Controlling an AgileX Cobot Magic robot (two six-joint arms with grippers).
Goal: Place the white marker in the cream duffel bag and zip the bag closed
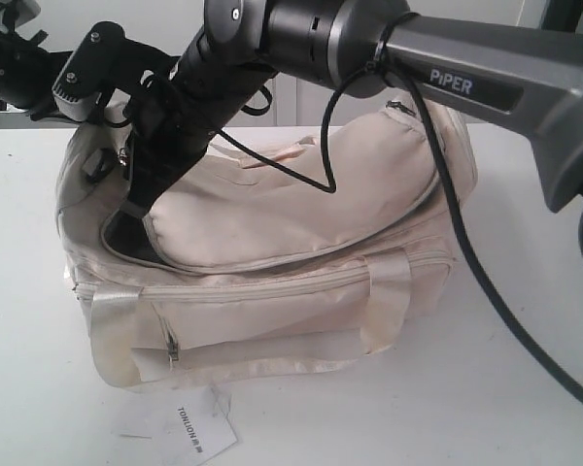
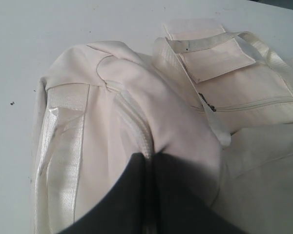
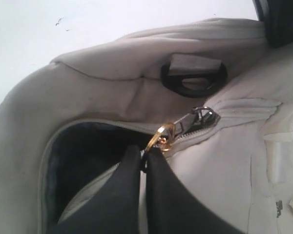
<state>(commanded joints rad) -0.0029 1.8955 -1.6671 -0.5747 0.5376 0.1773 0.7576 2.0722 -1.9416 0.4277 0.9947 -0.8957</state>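
The cream duffel bag (image 1: 291,282) lies on the white table, its curved top flap (image 1: 301,209) loose along the front. My right gripper (image 3: 145,152) has reached across to the bag's left end (image 1: 134,209) and is shut on the gold zip pull (image 3: 158,139). The pull sits close to the black strap ring (image 3: 193,80), with the dark opening (image 3: 83,161) in front of it. My left gripper (image 2: 149,158) is shut on the bag (image 2: 136,97), pinching its fabric at the zip seam (image 2: 136,122). The white marker is out of view.
A white paper tag (image 1: 199,432) with print lies on the table in front of the bag. The right arm (image 1: 447,83) and its black cable (image 1: 457,223) hang over the bag's top and right end. The left arm (image 1: 83,73) shows at the upper left.
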